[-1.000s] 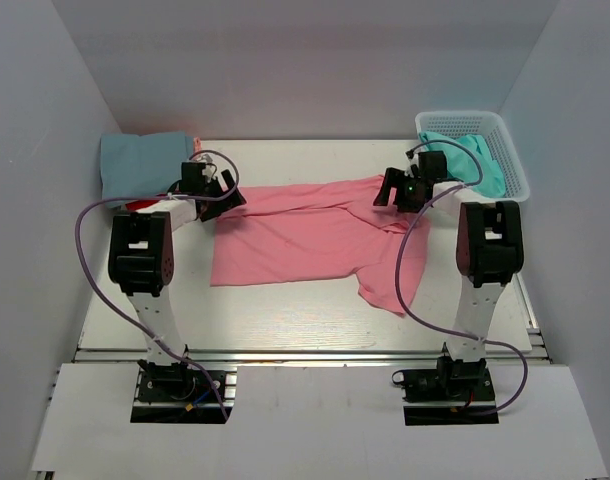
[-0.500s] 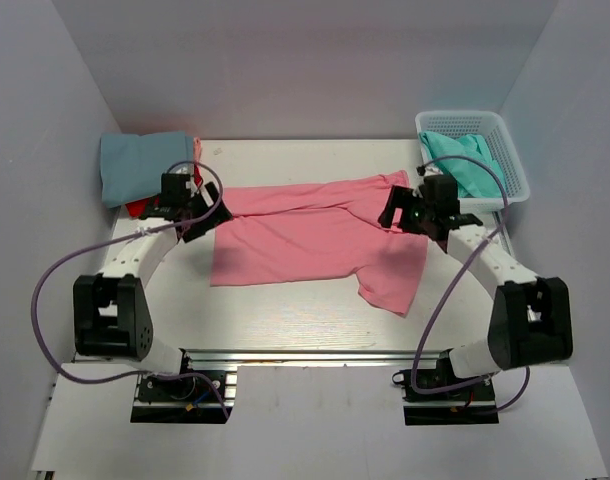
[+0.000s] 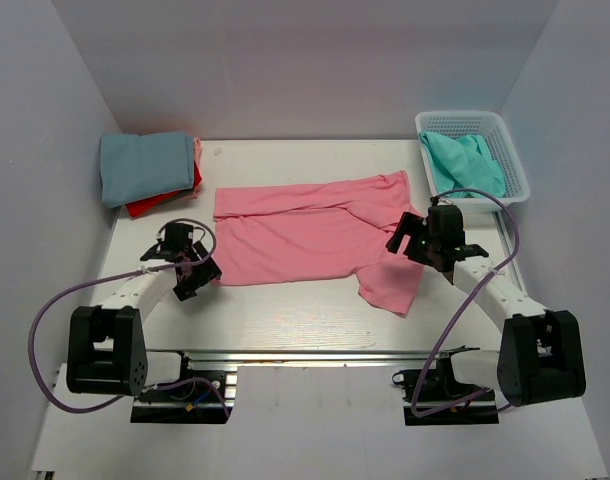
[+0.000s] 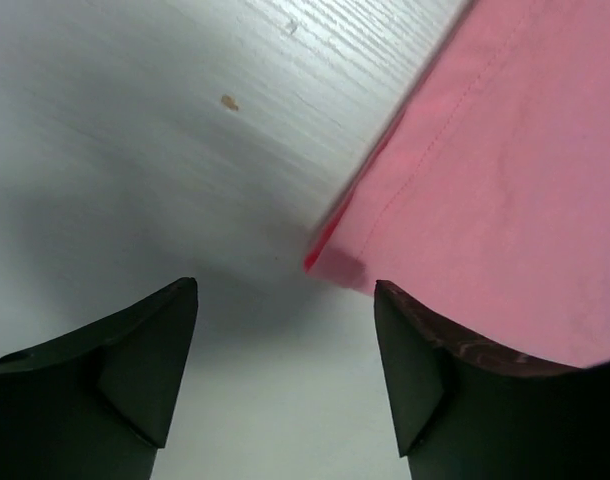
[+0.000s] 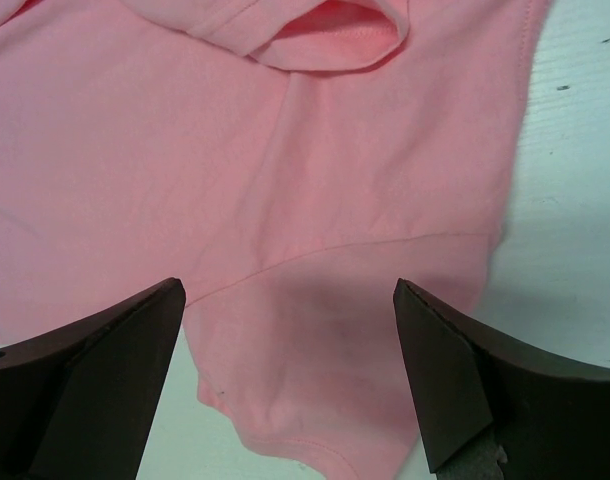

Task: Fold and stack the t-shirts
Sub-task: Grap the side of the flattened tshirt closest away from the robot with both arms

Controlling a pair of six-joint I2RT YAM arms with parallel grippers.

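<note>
A salmon pink t-shirt (image 3: 305, 235) lies spread on the table, half folded along its length, one sleeve (image 3: 390, 285) hanging toward the front right. My left gripper (image 3: 197, 276) is open and empty, low over the table just off the shirt's front left corner (image 4: 330, 262). My right gripper (image 3: 413, 240) is open and empty above the right sleeve (image 5: 325, 370). A folded dusty blue t-shirt (image 3: 145, 165) lies on a red one (image 3: 157, 204) at the back left. A turquoise green t-shirt (image 3: 467, 165) lies in the basket.
The white lattice basket (image 3: 515, 165) stands at the back right corner. White walls enclose the table on three sides. Bare white tabletop (image 3: 285, 310) lies in front of the pink shirt.
Both arms have swung toward the front. The left gripper moved from the shirt's back left edge to its front left corner; the right moved from the collar area to the right sleeve.
</note>
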